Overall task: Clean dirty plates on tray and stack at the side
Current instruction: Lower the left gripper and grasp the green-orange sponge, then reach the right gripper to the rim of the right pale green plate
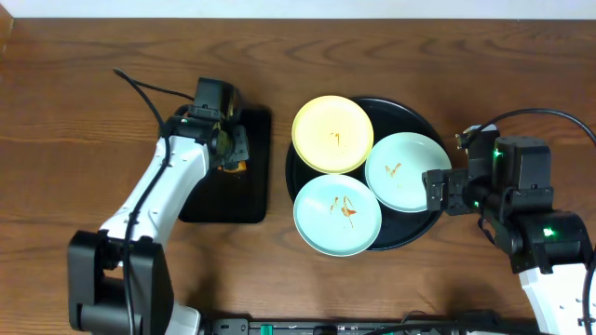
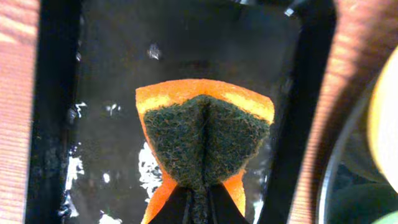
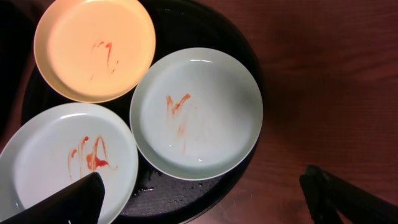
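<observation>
Three smeared plates lie on the round black tray (image 1: 420,230): a pale yellow plate (image 1: 332,134) at the back left, a pale blue-mint plate (image 1: 407,170) on the right and another (image 1: 337,214) at the front left. All three show in the right wrist view: the yellow plate (image 3: 93,46) and the two mint plates (image 3: 196,112) (image 3: 62,158). My right gripper (image 1: 438,191) (image 3: 205,199) is open, hovering at the tray's right rim by the right mint plate. My left gripper (image 1: 231,149) (image 2: 198,199) is shut on an orange sponge with a dark green scouring pad (image 2: 205,134) over the rectangular tray.
A smaller rectangular black tray (image 1: 223,195) (image 2: 112,74) lies left of the round tray, wet with white flecks. Bare wooden table (image 1: 93,112) surrounds both. A cable (image 1: 140,86) trails from the left arm.
</observation>
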Controlling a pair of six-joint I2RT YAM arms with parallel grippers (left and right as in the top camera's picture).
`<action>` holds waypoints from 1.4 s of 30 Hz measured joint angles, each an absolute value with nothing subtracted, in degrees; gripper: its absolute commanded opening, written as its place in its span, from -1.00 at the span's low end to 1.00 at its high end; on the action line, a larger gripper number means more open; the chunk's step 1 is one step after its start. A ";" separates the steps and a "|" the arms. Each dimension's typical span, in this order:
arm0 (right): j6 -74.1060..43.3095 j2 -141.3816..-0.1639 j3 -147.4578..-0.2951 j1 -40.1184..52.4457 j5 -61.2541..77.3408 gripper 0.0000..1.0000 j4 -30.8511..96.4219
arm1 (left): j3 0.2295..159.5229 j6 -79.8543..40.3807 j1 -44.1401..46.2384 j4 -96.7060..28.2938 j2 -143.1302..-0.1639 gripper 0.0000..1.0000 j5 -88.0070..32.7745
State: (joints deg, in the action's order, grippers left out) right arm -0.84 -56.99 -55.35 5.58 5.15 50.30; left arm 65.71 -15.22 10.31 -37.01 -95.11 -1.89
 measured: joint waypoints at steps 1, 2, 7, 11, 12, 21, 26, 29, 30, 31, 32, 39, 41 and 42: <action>-0.84 -56.99 -55.35 5.58 5.15 0.99 50.30 | 65.45 -15.25 10.31 -37.01 -95.77 -0.85 -1.76; -0.84 -56.99 -55.35 5.58 5.17 0.98 50.30 | 65.14 -15.29 10.31 -37.08 -96.79 -0.85 -1.65; -0.82 -56.99 -55.35 5.58 5.17 0.98 50.57 | 64.20 -16.01 10.31 -37.10 -101.47 -0.85 -1.50; -0.82 -56.99 -55.35 5.58 5.17 0.98 51.40 | 64.07 -16.80 10.31 -37.19 -103.00 -0.86 -1.50; -0.84 -56.99 -55.35 5.58 5.15 0.99 51.57 | 64.07 -16.93 10.31 -37.28 -103.00 -0.85 -1.50; -2.33 -60.86 -55.35 5.45 3.55 0.98 51.81 | 64.10 -16.97 10.31 -40.56 -98.78 -0.85 -1.50; -6.42 -66.85 -55.35 3.05 -0.05 0.89 49.80 | 64.12 -16.97 10.31 -40.51 -88.90 -0.85 -1.50; -8.12 -71.66 -55.35 -0.01 -0.12 0.59 47.97 | 64.23 -16.97 10.31 -40.71 -85.17 -0.85 -1.50; -7.97 -72.44 -55.35 -0.40 -0.10 0.52 47.72 | 64.27 -16.99 10.31 -40.86 -84.44 -0.85 -1.50; -8.36 -73.87 -55.37 -1.39 -0.01 0.40 47.48 | 64.29 -16.99 10.31 -41.10 -84.12 -0.85 -1.50; -8.49 -75.68 -55.37 -2.42 0.16 0.32 47.00 | 64.29 -16.99 10.31 -41.41 -83.99 -0.85 -1.50; -8.10 -86.91 -55.40 -7.07 5.10 -0.10 42.44 | 64.29 -17.37 10.31 -42.68 -84.12 -0.86 -1.50; -7.97 -89.52 -55.40 -7.27 7.20 -0.12 41.32 | 64.29 -17.45 10.31 -42.68 -84.12 -0.85 -1.50; -7.84 -90.61 -55.40 -7.27 8.03 -0.12 40.91 | 64.29 -17.58 10.31 -42.70 -84.12 -0.85 -1.50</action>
